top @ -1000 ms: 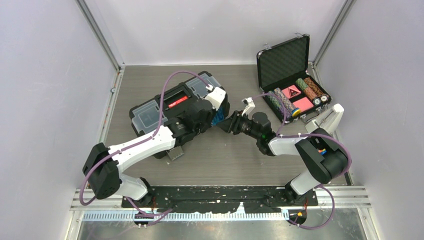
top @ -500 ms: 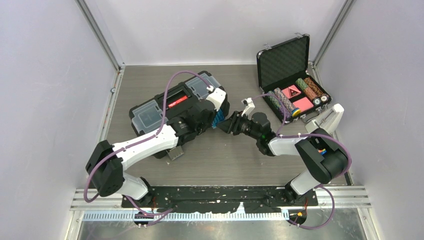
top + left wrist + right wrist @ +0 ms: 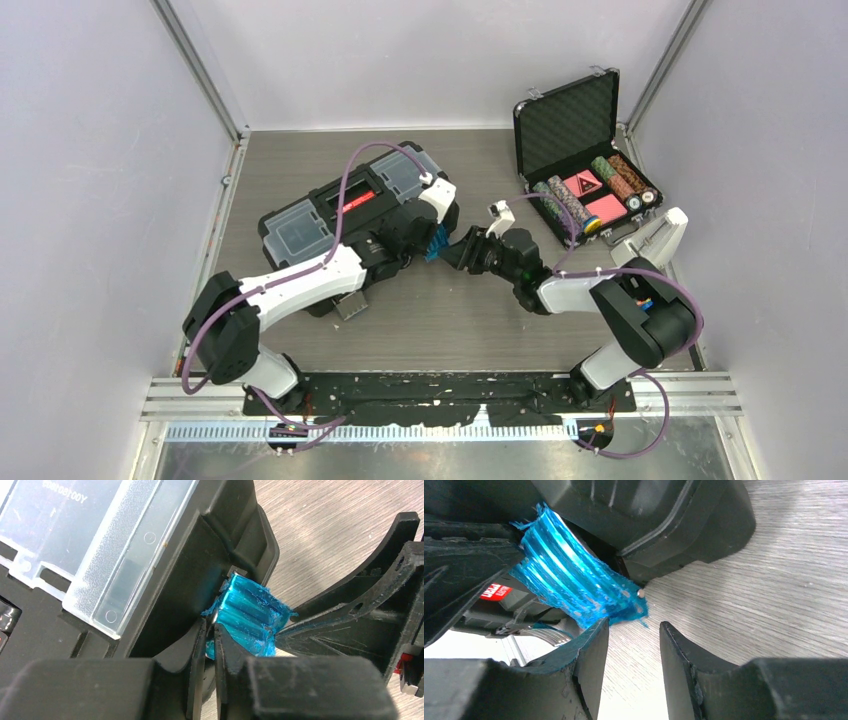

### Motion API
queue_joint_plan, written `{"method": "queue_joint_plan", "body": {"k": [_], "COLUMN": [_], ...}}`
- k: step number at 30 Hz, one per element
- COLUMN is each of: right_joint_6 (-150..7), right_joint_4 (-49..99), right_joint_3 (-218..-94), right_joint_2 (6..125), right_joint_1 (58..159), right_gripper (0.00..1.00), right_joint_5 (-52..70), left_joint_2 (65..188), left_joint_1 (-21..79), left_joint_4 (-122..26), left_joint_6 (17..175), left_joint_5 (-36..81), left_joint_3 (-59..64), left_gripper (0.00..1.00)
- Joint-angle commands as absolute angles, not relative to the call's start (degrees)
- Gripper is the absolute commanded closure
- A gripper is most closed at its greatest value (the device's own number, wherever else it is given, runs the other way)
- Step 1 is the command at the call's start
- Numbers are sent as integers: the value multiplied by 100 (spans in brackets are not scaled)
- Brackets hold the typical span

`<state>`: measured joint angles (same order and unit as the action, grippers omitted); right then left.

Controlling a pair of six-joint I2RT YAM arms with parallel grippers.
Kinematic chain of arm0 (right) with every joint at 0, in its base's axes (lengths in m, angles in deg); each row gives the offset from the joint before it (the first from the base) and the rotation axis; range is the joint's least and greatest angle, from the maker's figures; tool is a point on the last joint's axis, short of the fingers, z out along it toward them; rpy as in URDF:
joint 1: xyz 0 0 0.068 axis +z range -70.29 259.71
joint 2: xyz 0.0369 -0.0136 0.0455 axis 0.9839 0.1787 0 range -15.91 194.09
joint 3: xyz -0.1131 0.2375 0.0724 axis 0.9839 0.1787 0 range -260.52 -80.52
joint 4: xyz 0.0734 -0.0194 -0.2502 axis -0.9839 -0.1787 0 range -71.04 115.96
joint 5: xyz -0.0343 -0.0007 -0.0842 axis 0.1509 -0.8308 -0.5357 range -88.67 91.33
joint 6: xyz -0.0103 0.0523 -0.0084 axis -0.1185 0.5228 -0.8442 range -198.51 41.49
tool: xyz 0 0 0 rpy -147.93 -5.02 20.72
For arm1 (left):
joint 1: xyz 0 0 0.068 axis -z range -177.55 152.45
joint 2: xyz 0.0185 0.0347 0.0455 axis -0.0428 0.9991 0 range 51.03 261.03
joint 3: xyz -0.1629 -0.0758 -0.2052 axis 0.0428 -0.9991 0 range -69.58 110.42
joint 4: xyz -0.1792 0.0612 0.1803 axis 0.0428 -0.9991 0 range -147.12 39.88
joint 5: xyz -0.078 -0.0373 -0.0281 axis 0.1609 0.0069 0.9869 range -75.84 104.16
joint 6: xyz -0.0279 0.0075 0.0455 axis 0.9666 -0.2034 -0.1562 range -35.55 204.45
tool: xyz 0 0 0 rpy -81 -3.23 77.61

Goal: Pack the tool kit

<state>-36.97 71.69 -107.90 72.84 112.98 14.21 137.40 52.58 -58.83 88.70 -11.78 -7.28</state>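
Observation:
The tool kit [image 3: 285, 245], a black box with clear lids and a red label [image 3: 357, 203], lies left of centre. At its right end sits a scuffed blue latch [image 3: 436, 243]. My left gripper [image 3: 428, 240] reaches over the box. In the left wrist view this gripper [image 3: 212, 627] is pinched onto the hinge-side edge of the latch [image 3: 252, 615], beside a clear lid [image 3: 100, 540]. My right gripper [image 3: 452, 250] comes in from the right. It stands open [image 3: 634, 625], its left fingertip touching the latch's lower corner [image 3: 569, 580], with only table between the fingers.
An open foam-lined case of poker chips [image 3: 590, 190] stands at the back right. A small grey flap [image 3: 350, 307] lies against the toolbox's near side. The enclosure walls stand close on the left, back and right.
My left arm has swung slightly to the right and its jaws have narrowed onto the latch. The right gripper has barely shifted and stays at the latch.

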Motion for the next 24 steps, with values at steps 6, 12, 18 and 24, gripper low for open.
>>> {"method": "queue_joint_plan", "body": {"k": [6,12,18,24], "right_joint_6": [-4433,-4739,-4953,-5227], "right_joint_4": [6058,5666,5421,5122], "right_joint_3": [-10897,-11096,-11484,-11752], "right_joint_2": [6139,5978,6167,6284], "right_joint_1": [11329,11462,11737,11888], "right_gripper": [51,51,55,59], "right_joint_5": [910,820,712,534], "left_joint_2": [12767,12419,12867,13476], "left_joint_1": [5150,4728,3737,2728], "left_joint_4": [-6664,-7035,-7718,-7738], "left_joint_6": [8954,8766,8752,8957], "left_joint_5": [-841,-643,-174,916], "left_joint_3": [46,555,1348,1627], "left_gripper": [61,43,17,0]}}
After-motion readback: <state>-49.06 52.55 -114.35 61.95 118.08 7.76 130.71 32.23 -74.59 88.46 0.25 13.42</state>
